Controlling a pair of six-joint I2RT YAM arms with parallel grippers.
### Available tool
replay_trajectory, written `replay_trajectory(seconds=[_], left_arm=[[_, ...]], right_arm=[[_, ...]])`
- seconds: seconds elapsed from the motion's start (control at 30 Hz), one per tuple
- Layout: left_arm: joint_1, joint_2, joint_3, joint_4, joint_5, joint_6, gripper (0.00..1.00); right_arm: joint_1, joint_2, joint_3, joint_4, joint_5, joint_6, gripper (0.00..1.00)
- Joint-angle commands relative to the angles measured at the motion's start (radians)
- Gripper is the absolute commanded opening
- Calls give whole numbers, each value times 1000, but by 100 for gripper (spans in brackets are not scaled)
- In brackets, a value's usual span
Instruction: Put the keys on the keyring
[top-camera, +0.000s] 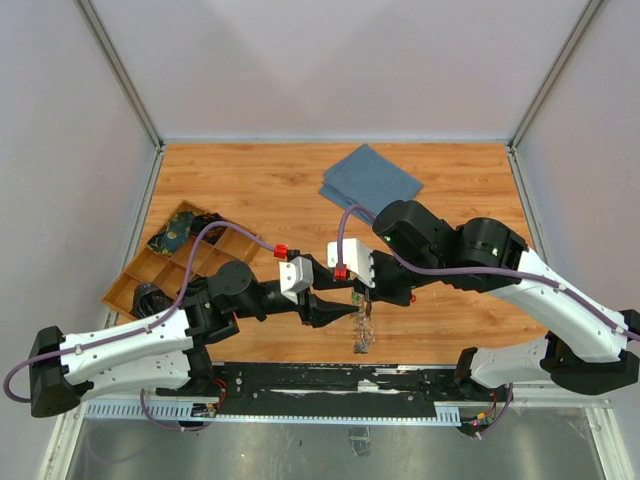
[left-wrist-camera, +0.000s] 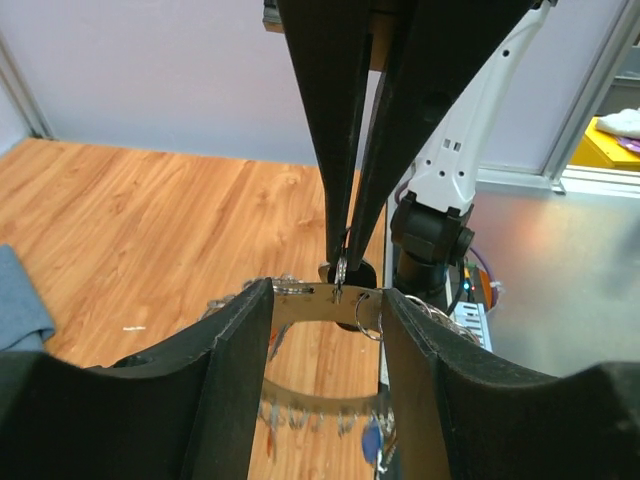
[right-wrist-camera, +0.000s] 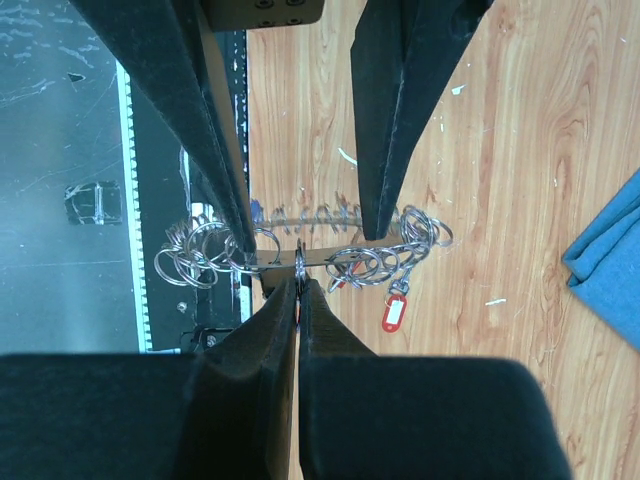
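My left gripper (top-camera: 345, 312) (left-wrist-camera: 328, 295) is half open around the keyring (top-camera: 362, 335), a flat silvery band (left-wrist-camera: 300, 302) spanning its two fingers and held above the table. Several small split rings and tagged keys hang from it, among them a red tag (right-wrist-camera: 394, 314) and a blue one (left-wrist-camera: 372, 440). My right gripper (top-camera: 358, 298) (right-wrist-camera: 300, 285) points down onto the band (right-wrist-camera: 276, 256). It is shut on a small split ring (right-wrist-camera: 300, 260) at the band's edge. A black key head (left-wrist-camera: 355, 274) shows just behind that ring.
A wooden compartment tray (top-camera: 165, 265) lies at the left. A folded blue cloth (top-camera: 372, 178) lies at the back. A black rail (top-camera: 330, 380) runs along the near edge. Grey walls close in the table.
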Motion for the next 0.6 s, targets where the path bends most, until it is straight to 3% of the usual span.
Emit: replay_trajectory(seconds=[0.0,0.33,0.57], left_arm=[[7,3,44,31,29,17,51],[6,19,52,34,63,10,39],[7,30,47,43,78,-3,19]], right_arm=[[19,-4,36,27,-20,-17,0],[22,-5,21,58,-4,-11,0],[24,-2,18,63,-10,-10,0]])
